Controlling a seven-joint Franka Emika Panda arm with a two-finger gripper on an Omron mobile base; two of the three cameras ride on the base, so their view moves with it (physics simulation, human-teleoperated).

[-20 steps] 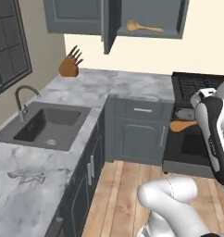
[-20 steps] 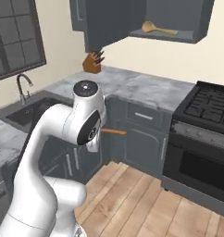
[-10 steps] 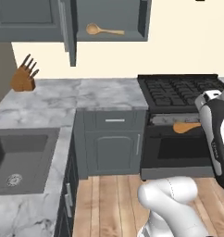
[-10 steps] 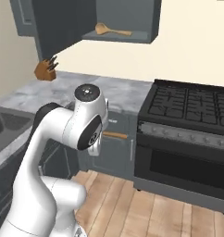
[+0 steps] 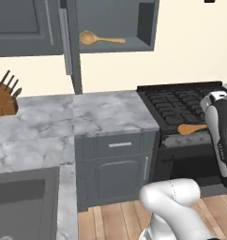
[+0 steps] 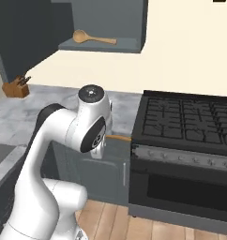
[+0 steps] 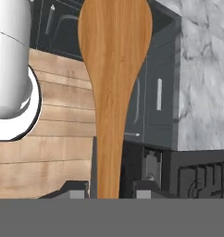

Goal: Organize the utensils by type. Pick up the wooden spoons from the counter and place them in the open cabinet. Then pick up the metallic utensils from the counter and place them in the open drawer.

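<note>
At the bottom centre of the hand view the gripper (image 7: 108, 194) is clamped on the handle of a wooden spoon (image 7: 115, 69), whose bowl reaches to the top of the frame. In the left base view this held spoon sits at the right edge, in front of the black stove (image 5: 181, 105). A second wooden spoon (image 5: 100, 39) lies on the shelf of the open cabinet (image 5: 134, 44) at upper centre, above the marble counter (image 5: 110, 112).
</note>
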